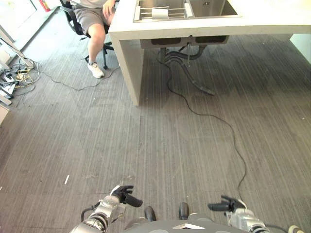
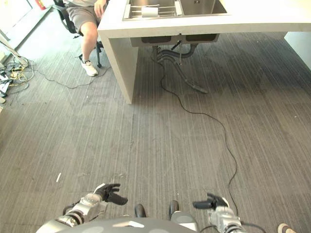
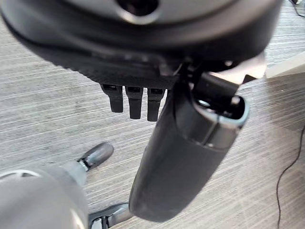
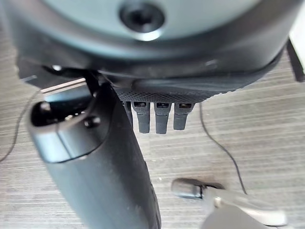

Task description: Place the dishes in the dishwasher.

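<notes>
Both hands hang low over the grey carpet (image 1: 146, 145), holding nothing. Starting at the far left, a tangle of cables (image 1: 17, 75) lies on the floor by the wall. Next to that a person (image 1: 95, 19) sits on a black chair (image 1: 73, 19), one white shoe (image 1: 95, 70) planted on the carpet, just beside the end of the table (image 1: 272, 22). The table is a pale slab on a thick leg, well ahead of the robot, and a double sink (image 1: 187, 8) is sunk into its top. In the left basin sits a wire rack (image 1: 146, 12) with a white dish (image 1: 159, 13) resting on it; that is the one dish I can make out, and it is well apart from both hands. Grey drain pipes (image 1: 187, 60) drop from under the sink to the floor, and a thin black cord (image 1: 218, 121) snakes from there across the carpet toward the robot's right side. Down near the bottom, the left hand (image 1: 127, 195) points inward with its fingers (image 3: 135, 101) curled loosely and nothing between them and the thumb. The right hand (image 1: 227, 206) mirrors it on the other side, pointing inward as well, its fingers (image 4: 162, 117) bent down in a row and open, holding nothing. I cannot see a dishwasher from here.
</notes>
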{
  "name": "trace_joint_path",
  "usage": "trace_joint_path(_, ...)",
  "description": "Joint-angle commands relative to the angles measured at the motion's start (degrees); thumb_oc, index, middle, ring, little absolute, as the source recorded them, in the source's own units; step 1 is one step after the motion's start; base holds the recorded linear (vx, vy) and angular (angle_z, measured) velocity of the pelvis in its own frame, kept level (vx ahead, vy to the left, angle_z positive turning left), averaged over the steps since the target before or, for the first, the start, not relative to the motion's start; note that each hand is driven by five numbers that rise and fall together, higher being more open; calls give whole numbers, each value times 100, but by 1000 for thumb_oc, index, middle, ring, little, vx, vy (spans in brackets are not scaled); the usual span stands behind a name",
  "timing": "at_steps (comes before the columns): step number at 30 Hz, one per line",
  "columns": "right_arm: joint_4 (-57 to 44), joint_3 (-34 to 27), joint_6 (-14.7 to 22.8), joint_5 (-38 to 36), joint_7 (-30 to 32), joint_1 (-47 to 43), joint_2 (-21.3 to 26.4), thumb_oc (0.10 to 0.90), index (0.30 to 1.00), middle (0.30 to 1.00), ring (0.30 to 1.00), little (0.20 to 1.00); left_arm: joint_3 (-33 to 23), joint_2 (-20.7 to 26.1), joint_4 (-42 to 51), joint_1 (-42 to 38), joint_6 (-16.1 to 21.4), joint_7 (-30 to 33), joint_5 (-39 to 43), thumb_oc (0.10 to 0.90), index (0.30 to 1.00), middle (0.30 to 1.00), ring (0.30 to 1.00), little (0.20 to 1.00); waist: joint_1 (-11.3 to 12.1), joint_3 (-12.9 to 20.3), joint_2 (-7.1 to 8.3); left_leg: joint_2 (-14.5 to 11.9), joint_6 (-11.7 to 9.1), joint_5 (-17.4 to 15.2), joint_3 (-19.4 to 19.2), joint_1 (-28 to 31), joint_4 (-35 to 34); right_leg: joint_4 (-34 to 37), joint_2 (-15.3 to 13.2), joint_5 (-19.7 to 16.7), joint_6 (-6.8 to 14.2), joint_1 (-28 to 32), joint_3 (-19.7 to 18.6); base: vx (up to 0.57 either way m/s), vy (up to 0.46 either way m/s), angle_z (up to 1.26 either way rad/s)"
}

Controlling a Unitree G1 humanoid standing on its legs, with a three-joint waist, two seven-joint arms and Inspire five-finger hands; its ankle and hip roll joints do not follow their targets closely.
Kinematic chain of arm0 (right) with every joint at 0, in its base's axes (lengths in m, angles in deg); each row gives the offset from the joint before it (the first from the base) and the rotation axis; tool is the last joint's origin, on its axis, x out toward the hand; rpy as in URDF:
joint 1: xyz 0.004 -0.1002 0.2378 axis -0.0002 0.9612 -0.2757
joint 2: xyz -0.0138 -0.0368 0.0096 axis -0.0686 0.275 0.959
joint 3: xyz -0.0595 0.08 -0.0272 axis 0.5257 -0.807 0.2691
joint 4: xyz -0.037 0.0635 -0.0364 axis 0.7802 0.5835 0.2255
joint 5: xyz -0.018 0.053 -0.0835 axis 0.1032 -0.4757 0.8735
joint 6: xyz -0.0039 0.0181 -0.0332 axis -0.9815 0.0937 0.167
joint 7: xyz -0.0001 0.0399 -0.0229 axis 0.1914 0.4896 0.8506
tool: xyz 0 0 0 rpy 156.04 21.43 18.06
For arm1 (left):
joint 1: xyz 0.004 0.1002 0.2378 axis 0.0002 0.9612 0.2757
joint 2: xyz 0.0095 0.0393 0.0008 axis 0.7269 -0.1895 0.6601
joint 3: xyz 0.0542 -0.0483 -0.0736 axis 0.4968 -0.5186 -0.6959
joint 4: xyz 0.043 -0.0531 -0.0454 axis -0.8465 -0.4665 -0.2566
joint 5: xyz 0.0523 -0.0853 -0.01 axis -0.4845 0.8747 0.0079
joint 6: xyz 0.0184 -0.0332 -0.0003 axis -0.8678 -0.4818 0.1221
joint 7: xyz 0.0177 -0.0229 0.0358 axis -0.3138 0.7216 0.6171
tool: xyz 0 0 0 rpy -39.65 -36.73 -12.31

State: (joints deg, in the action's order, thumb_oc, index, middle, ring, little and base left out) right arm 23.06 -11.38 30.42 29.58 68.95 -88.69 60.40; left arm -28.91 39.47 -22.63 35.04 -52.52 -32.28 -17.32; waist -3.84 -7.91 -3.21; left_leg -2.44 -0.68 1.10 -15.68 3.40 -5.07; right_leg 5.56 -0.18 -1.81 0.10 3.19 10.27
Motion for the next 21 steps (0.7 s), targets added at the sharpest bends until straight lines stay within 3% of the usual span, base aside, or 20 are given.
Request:
trace_joint_path(1, 6, 79, 234, 75, 209, -349, 243, 800, 900, 900, 900, 900, 278, 180, -111, -475, 187, 124, 76, 800, 900, 900, 900, 900, -5, 93, 178, -52, -333, -154, 48, -122, 7, -56, -412, 62, 759, -99, -36, 0, 0, 0)
trace_joint_path(11, -448, 112, 331, 211, 291, -156, 290, 800, 900, 900, 900, 900, 310, 235, 138, -533, 241, 449, -257, 800, 900, 900, 900, 900, 67, 57, 198, -58, -332, -155, 92, -118, 7, -56, -425, 91, 773, -71, 40, -6, -4, 2)
trace_joint_path(21, -376, 83, 417, -242, 114, -228, 277, 800, 900, 900, 900, 900, 354, 327, 44, -634, 240, 508, -503, 800, 900, 900, 900, 900, 72, 134, 208, -49, -330, -198, 95, -16, 7, -56, -433, 121, 777, 14, 52, 8, 0, 0)
